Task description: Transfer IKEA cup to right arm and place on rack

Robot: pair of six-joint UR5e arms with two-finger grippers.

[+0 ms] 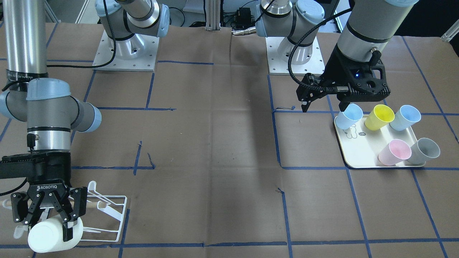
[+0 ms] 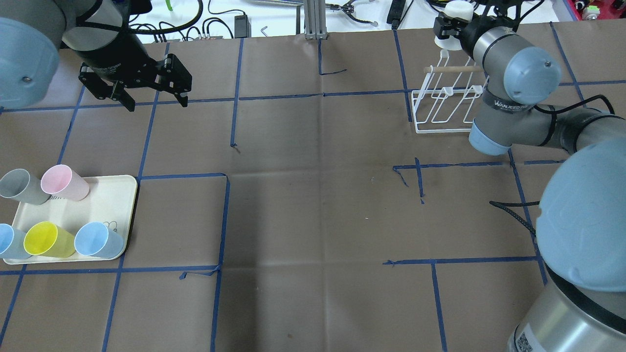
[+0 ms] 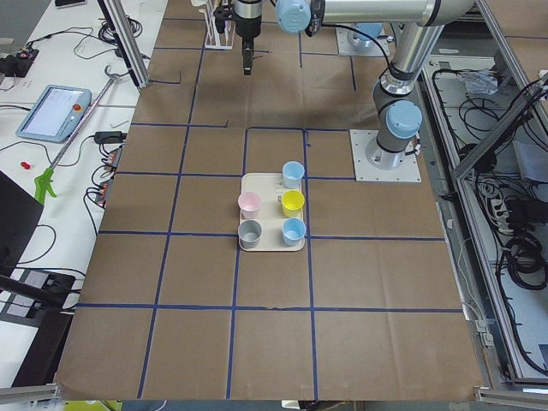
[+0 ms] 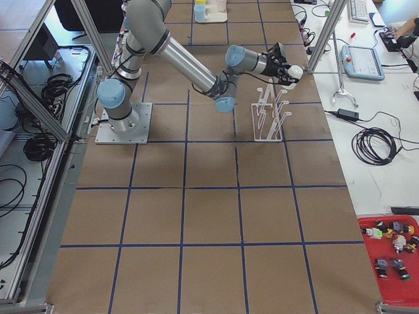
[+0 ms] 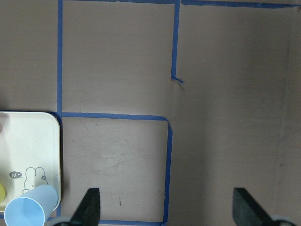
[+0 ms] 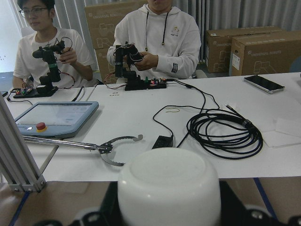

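The IKEA cup [image 1: 43, 238] is white and lies on its side in my right gripper [image 1: 45, 229], which is shut on it. In the overhead view the cup [image 2: 458, 10] hangs just past the far end of the rack [image 2: 442, 110], a white wire rack with a wooden dowel bar [image 2: 455, 69]. In the right wrist view the cup's base [image 6: 168, 186] fills the bottom. My left gripper [image 2: 157, 101] is open with nothing in it. It hovers over the table beside the cream tray [image 2: 110, 195]; both fingertips [image 5: 91, 207] show in the left wrist view.
The cream tray [image 1: 356, 152] holds several coloured cups: blue [image 1: 349, 116], yellow [image 1: 379, 117], pink [image 1: 394, 152] and grey [image 1: 425, 150]. Two people sit at a white table [image 6: 141, 117] beyond the rack's end, with cables and a tablet on it. Brown paper with blue tape lines covers the table.
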